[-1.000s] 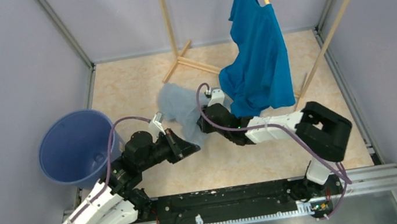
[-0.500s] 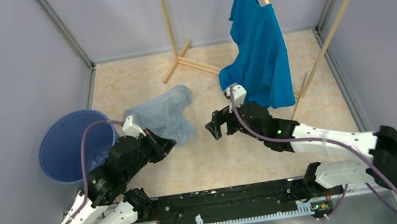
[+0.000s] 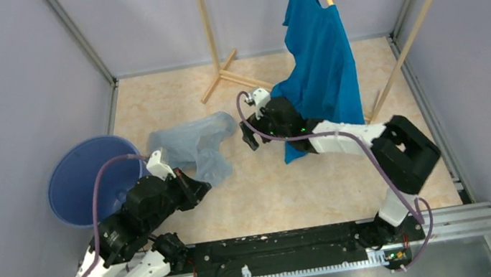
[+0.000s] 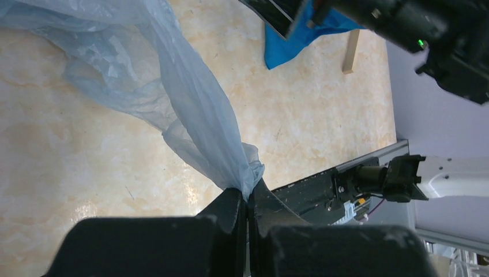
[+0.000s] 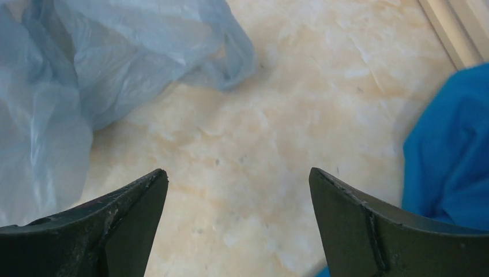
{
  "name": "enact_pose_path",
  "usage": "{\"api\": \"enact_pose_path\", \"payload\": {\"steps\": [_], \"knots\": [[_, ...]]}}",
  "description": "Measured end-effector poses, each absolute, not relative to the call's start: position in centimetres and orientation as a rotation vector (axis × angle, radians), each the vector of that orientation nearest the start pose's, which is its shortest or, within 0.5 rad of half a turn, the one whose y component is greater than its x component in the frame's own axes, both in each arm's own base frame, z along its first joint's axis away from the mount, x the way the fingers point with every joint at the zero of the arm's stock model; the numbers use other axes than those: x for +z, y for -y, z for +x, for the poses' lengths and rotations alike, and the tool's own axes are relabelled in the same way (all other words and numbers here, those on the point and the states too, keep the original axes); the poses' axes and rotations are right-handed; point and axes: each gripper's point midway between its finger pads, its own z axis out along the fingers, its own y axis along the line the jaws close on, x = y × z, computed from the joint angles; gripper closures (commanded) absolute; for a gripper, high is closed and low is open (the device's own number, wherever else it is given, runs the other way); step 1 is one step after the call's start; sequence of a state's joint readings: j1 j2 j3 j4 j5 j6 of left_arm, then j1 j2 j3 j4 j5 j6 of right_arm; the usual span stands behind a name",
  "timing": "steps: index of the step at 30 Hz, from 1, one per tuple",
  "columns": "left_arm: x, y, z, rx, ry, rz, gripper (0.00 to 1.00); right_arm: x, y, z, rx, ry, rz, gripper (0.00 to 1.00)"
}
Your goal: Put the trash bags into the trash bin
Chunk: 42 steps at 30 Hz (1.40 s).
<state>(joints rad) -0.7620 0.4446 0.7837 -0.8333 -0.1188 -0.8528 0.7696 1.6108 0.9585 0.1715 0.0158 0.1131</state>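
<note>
A crinkly, pale blue-grey trash bag (image 3: pixel 194 145) lies on the beige floor, its near corner pinched in my left gripper (image 3: pixel 198 186). In the left wrist view that gripper (image 4: pixel 249 196) is shut on the bag (image 4: pixel 190 115), which stretches away up and to the left. The round blue trash bin (image 3: pixel 93 180) stands open just left of my left arm. My right gripper (image 3: pixel 248 138) hovers right of the bag, in front of the T-shirt. Its jaws (image 5: pixel 237 176) stand wide open over bare floor, with the bag (image 5: pixel 86 75) at upper left.
A bright blue T-shirt (image 3: pixel 320 70) hangs on a wooden rack (image 3: pixel 213 34) at the back right, its hem close behind my right arm. Grey walls close the floor in on three sides. A black rail (image 3: pixel 280 249) runs along the near edge.
My right gripper let go of the bag and opened wide, swinging right and then back toward it. My left gripper pulled the bag left, toward the bin.
</note>
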Motion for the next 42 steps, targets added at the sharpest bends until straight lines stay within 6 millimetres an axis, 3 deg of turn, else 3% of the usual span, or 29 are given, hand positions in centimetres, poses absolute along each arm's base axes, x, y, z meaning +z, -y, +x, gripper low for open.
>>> {"api": "enact_pose_path", "payload": {"steps": [8,16,23,30,34,38,39,42], "knots": [[22.0,14.9,12.7,-0.86,-2.202,-0.052,1.0,9.7,-38.1,37.7,0.59,-1.966,-0.774,0.1],[23.9,14.3,11.9,-0.856,-2.165,0.047,1.0,5.1,-40.1,37.9,0.74,-1.986,-0.879,0.16],[23.3,13.9,11.4,-0.826,-2.192,0.084,1.0,5.3,-41.5,40.9,0.894,-1.923,-0.871,0.32],[23.7,13.5,11.1,-0.818,-2.193,0.093,1.0,5.5,-42.3,40.7,0.975,-1.892,-0.892,0.31],[23.9,13.4,11.0,-0.816,-2.191,0.091,1.0,6.4,-43.3,40.8,1.038,-1.855,-0.898,0.51],[23.8,13.3,11.0,-0.813,-2.196,0.087,1.0,7.0,-44.4,40.5,1.132,-1.81,-0.883,0.94],[23.8,13.3,11.0,-0.813,-2.196,0.082,1.0,7.0,-44.4,40.3,1.145,-1.805,-0.877,1.0],[23.8,13.3,11.1,-0.814,-2.197,0.063,1.0,7.0,-43.3,39.5,1.137,-1.829,-0.809,1.0]]}}
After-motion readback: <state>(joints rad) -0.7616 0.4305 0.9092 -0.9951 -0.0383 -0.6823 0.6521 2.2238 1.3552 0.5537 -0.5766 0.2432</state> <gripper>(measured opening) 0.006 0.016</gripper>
